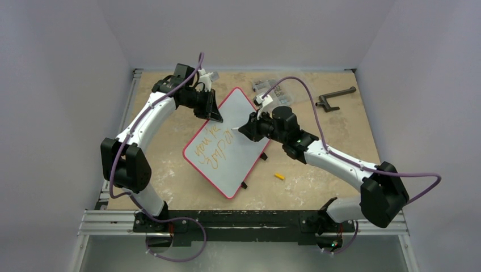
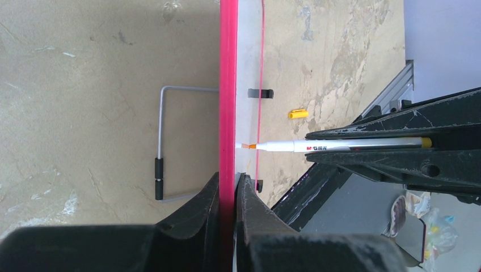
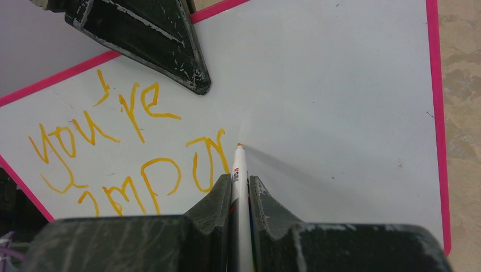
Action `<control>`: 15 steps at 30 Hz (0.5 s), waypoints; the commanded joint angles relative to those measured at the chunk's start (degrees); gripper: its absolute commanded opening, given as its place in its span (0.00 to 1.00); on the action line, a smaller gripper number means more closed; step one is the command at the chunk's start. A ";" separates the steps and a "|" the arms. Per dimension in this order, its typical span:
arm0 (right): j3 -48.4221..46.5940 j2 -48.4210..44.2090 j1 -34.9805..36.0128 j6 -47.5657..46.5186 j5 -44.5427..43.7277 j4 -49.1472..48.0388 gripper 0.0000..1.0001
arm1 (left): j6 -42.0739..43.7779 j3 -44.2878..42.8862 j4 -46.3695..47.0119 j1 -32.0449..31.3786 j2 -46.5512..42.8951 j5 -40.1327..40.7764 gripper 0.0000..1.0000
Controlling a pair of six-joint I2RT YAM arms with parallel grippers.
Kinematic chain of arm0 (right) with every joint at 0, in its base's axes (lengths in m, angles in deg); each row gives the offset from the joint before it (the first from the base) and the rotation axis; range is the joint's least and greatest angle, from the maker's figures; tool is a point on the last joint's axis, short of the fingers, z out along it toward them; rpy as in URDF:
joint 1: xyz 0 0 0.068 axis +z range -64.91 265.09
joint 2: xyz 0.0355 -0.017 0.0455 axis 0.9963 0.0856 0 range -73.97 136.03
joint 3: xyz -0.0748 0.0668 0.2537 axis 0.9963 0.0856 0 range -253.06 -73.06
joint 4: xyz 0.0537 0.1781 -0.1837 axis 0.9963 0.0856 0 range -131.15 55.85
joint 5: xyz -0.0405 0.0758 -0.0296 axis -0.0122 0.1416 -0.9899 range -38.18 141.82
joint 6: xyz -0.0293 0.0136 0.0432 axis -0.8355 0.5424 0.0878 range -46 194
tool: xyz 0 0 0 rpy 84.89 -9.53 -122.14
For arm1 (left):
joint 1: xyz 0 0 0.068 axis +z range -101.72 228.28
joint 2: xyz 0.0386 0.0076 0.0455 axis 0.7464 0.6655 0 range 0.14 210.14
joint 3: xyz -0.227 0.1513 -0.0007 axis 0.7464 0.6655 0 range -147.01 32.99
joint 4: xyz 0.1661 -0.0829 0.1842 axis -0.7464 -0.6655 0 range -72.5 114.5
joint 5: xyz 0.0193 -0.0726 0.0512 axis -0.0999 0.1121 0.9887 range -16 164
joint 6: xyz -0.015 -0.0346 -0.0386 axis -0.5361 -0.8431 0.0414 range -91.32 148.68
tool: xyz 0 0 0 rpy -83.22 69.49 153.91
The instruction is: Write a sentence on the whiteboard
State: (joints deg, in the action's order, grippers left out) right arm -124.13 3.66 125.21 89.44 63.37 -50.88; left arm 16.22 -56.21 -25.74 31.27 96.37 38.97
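R gripper clenches marker, tip at 12 o'clock on whiteboard; L gripper clamps its edge, prob. light, stiff, slick.

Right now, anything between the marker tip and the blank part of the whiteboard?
Nothing visible. The marker tip sits just right of the sentence, with bare whiteboard beyond. The left fingers clamp the top rim, clear of it.
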 commanded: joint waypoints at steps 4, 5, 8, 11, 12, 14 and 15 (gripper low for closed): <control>0.71 1.03 0.14 0.39 -0.53 -2.42 0.00 | 3.14 0.19 -0.21 0.32 -1.61 8.57 0.00; 0.66 1.10 0.12 0.39 -0.82 -2.30 0.00 | 3.15 0.23 -0.19 0.32 -1.64 8.58 0.00; 0.49 1.23 0.07 0.31 -1.96 -1.64 0.00 | 3.15 0.18 -0.21 0.32 -1.66 8.57 0.00; 0.25 1.22 -0.08 0.30 -3.36 -0.98 0.00 | 3.15 0.18 -0.17 0.32 -1.63 8.57 0.00; 0.08 1.21 -0.19 0.30 -3.75 -0.77 0.00 | 3.15 0.20 -0.18 0.32 -1.65 8.57 0.00; -0.28 1.23 -0.37 0.22 -4.41 -0.24 0.00 | 3.15 0.19 -0.16 0.32 -1.65 8.57 0.00; -0.53 1.27 -0.43 0.21 -4.77 -0.01 0.00 | 3.15 0.23 -0.18 0.32 -1.68 8.57 0.00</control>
State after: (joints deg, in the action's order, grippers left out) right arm -124.13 3.72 125.18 89.57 62.03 -51.10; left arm 16.22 -56.19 -25.74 31.27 96.37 39.08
